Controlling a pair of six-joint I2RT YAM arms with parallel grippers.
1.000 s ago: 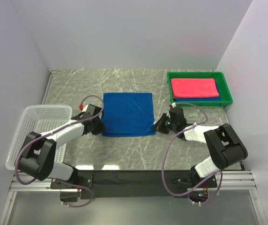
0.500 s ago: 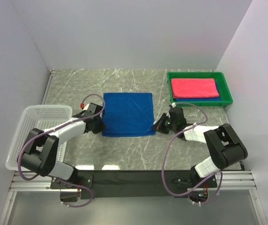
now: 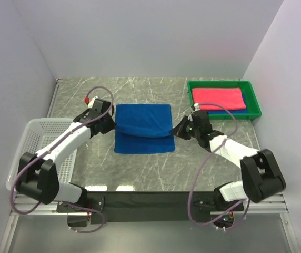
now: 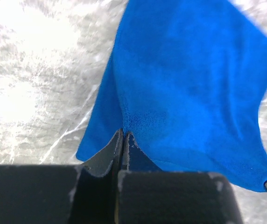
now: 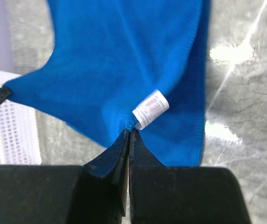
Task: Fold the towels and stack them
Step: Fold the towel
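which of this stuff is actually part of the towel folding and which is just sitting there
In the job: middle blue towel, pinched by left gripper and right gripper.
Just there: white basket; pink-red towel; second blue towel beneath it; green tray, only holding the stack.

Middle towel (image 3: 142,129) sits mid-table (image 3: 140,168), with the left gripper (image 3: 112,125) on its left edge and the right gripper (image 3: 176,130) on its right edge. The tray (image 3: 253,100) is back right, top towel (image 3: 218,98) stacked on bottom towel (image 3: 229,110) inside it. The basket (image 3: 21,158) is near left.
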